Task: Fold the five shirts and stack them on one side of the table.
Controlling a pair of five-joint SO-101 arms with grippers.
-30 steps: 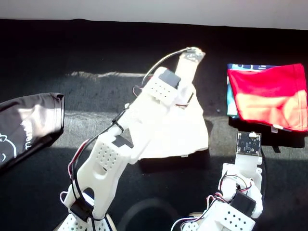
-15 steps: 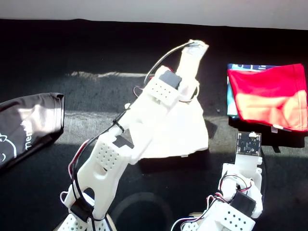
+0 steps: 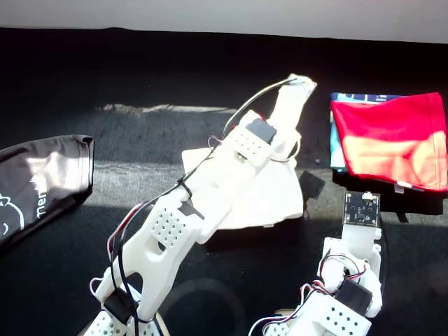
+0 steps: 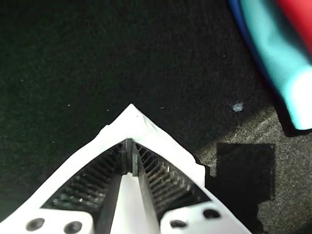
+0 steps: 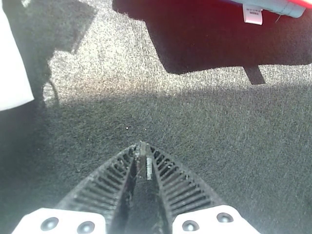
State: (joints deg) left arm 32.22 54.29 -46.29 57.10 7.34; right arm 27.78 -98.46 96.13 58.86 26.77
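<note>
A white shirt [image 3: 273,189] lies partly folded at the table's middle. My left gripper [image 3: 302,82] is shut low over its back right corner, just left of the stack. In the left wrist view the white cloth [image 4: 161,141] lies beneath the closed jaws [image 4: 129,146]. A folded red shirt [image 3: 392,140] tops a teal and blue shirt [image 3: 336,143] at the right side. A black shirt [image 3: 38,182] lies unfolded at the left edge. My right gripper [image 5: 141,151] is shut on nothing, low over the mat in front of the stack.
The right arm [image 3: 353,273] stands at the front right, the left arm's links [image 3: 175,231] cross the middle. The table is covered by a black mat [image 3: 140,84] with open room at the back left. A white label [image 5: 252,13] hangs from the stack's edge.
My left gripper has swung right over the white shirt's corner, toward the stack. The right arm has stayed still.
</note>
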